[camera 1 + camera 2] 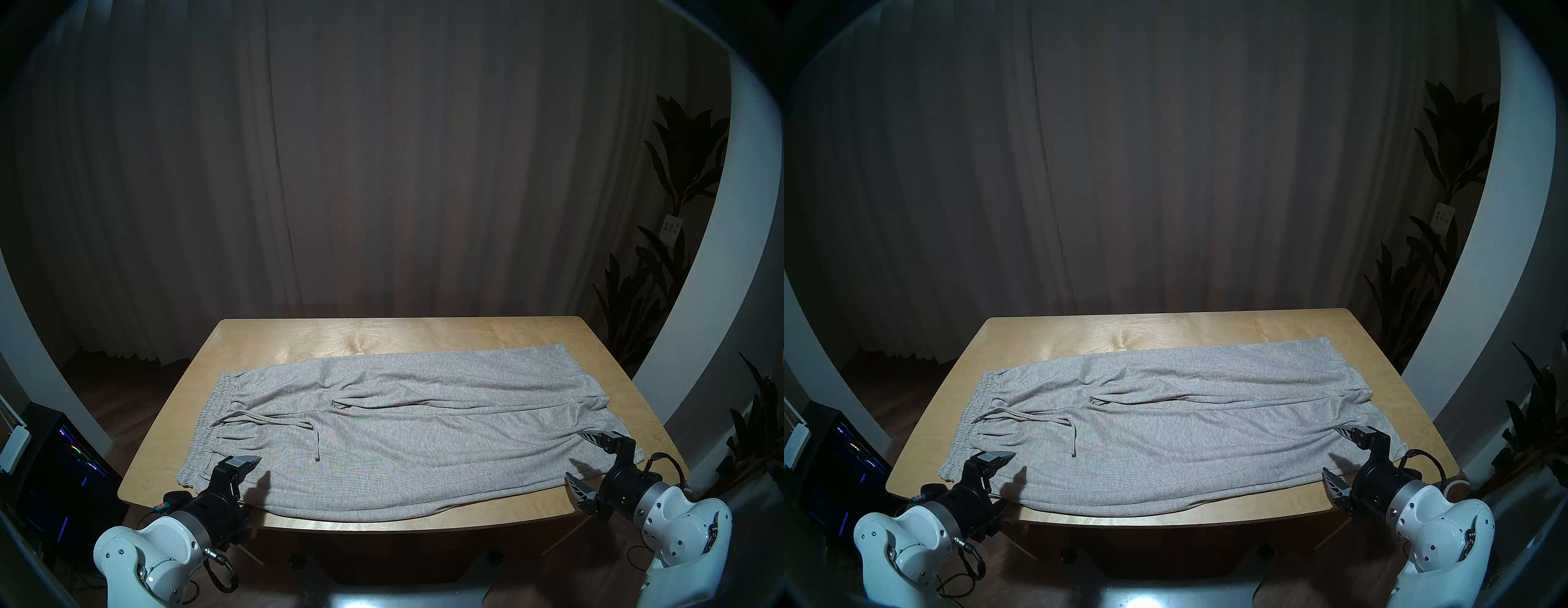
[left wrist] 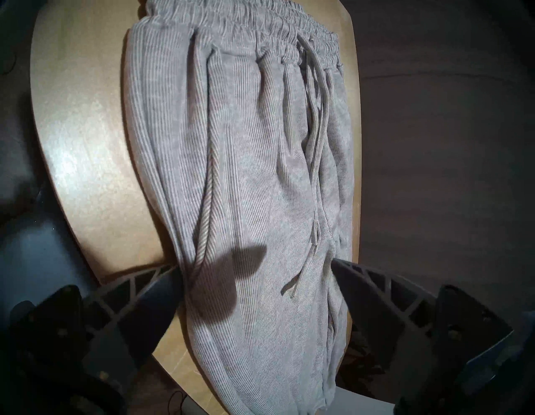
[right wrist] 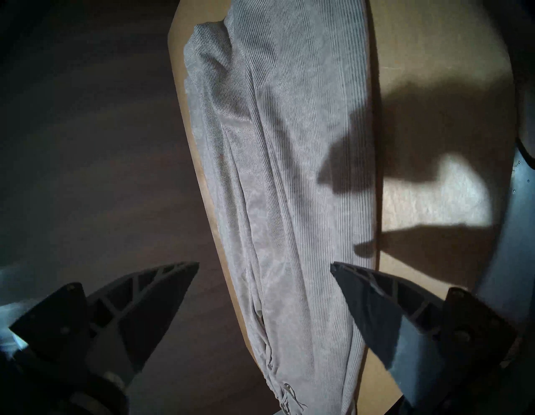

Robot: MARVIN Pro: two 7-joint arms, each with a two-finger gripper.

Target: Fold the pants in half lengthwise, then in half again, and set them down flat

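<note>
The grey sweatpants point(image 1: 407, 429) lie spread flat along the wooden table point(image 1: 382, 335), waistband point(image 1: 208, 420) at the left. The left gripper point(image 1: 248, 484) hovers by the waistband's near corner, jaws spread. The right gripper point(image 1: 587, 460) hovers by the leg hems, jaws spread, empty.

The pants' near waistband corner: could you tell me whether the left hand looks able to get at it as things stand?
Probably yes: the left hand is open beside that corner of the pants, with nothing lying between them.
</note>
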